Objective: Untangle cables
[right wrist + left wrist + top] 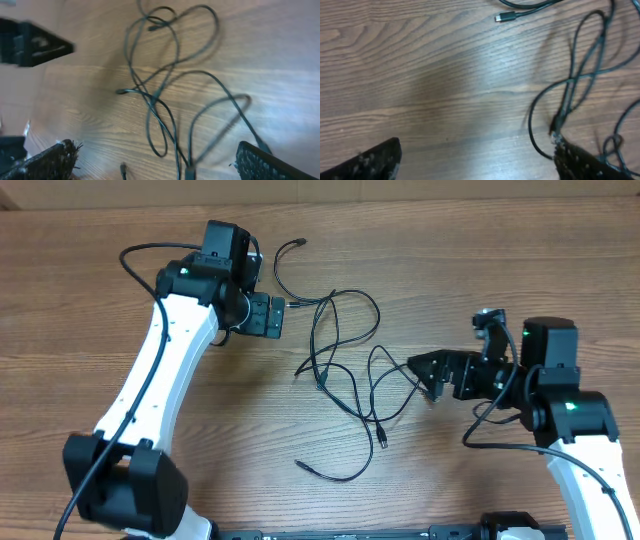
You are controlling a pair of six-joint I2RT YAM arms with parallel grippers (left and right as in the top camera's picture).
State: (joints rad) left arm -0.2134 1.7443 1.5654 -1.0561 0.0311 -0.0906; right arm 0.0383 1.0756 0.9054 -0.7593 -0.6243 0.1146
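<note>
Thin black cables point(340, 345) lie in a loose tangle of crossing loops at the middle of the table. My left gripper point(279, 317) is open at the tangle's upper left. In the left wrist view, a cable plug end point(555, 131) lies on the table well below the fingertips point(570, 155) of the left gripper point(476, 146), and nothing sits between the fingers. My right gripper point(418, 377) is open at the tangle's right side. In the right wrist view, several strands of the cables point(160, 115) run across the table between the wide-apart fingers of the right gripper point(156, 148), high over the table.
One cable end point(300, 242) trails off toward the table's far edge, with its plug point(505, 17) out of the left wrist view. Another end point(303, 466) lies toward the near edge. The left gripper's body point(35, 45) shows at the right wrist view's top left.
</note>
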